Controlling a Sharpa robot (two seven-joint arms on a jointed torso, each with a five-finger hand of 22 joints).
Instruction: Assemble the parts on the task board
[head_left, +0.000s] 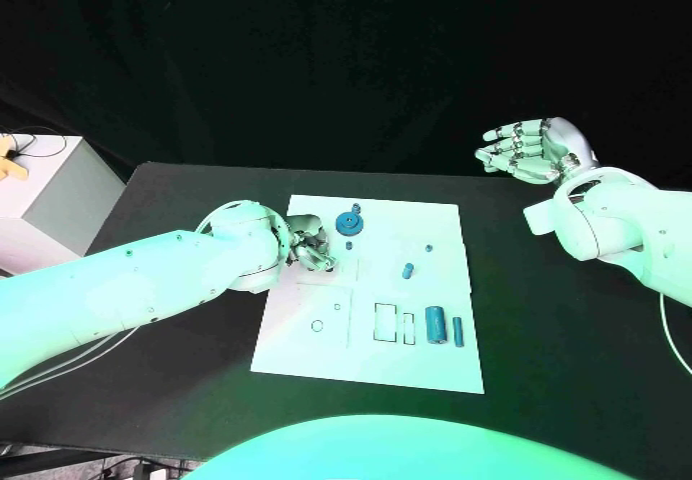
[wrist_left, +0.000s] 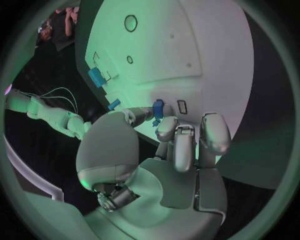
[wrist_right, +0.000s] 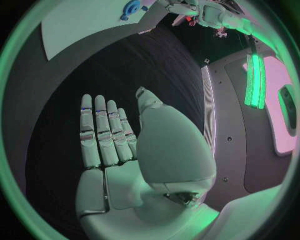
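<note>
Right hand flat, fingers together, empty, above black table; task board beyond.

The task board, a white rectangular plate w/ cut-outs, lies flat mid-table. A blue gear-like round part sits near the board's far edge, a small blue piece just beside it. A small blue peg lies approx. mid-board. Two blue cylinders, one thick and one thin, lie side by side near the board's right edge.
</note>
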